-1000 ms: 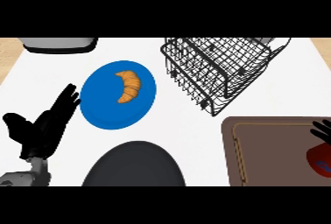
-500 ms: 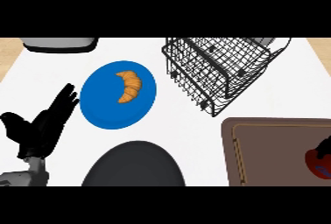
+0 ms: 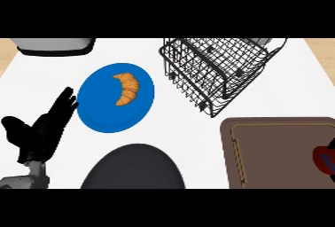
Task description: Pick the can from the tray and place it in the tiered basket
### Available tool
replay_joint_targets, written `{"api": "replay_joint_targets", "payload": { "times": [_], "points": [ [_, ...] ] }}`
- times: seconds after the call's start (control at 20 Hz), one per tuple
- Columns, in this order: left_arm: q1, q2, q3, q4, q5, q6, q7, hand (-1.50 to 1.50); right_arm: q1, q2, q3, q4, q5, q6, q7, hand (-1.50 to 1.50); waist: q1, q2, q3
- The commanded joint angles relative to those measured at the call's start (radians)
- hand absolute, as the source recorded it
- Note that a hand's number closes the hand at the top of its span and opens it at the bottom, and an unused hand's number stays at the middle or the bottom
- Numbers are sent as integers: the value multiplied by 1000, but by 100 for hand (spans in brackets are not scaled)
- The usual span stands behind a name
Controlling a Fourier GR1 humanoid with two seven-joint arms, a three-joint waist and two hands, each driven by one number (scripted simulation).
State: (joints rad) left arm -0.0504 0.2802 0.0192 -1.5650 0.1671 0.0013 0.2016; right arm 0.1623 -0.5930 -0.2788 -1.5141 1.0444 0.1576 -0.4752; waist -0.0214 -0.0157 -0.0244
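The can shows as a red shape with a dark rim, cut off by the view's right edge, lying on the brown tray at the lower right. A thin dark sliver just above the can at that edge may be part of my right hand; how it stands is hidden. The black wire tiered basket stands at the upper middle right, tilted in view, beyond the tray. My left hand rests open at the lower left, fingers pointing up, far from the can.
A blue plate holding a croissant lies left of the basket. A dark round object sits at the lower middle. A grey and white appliance stands at the top left corner.
The right hand's fingers, seen above the can a second ago, have slid down and right, almost out of view. The left hand has stayed in place.
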Motion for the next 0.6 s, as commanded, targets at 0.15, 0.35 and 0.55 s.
{"api": "replay_joint_targets", "payload": {
  "times": [0.15, 0.35, 0.55],
  "points": [
    [18, -4, 0, -11, -14, 16, -3, 0, 71, 248, -177, -62, 31, -72, 489, 150, -35, 5, 20],
    [32, 17, 22, -11, 20, -24, -1, 0, 58, 392, -196, -359, -16, -137, 610, 150, -20, 3, 20],
    [29, 5, -1, -38, 5, -20, 4, 0, -32, 488, -154, -558, -117, -148, 644, 150, 3, 5, 22]
  ]
}}
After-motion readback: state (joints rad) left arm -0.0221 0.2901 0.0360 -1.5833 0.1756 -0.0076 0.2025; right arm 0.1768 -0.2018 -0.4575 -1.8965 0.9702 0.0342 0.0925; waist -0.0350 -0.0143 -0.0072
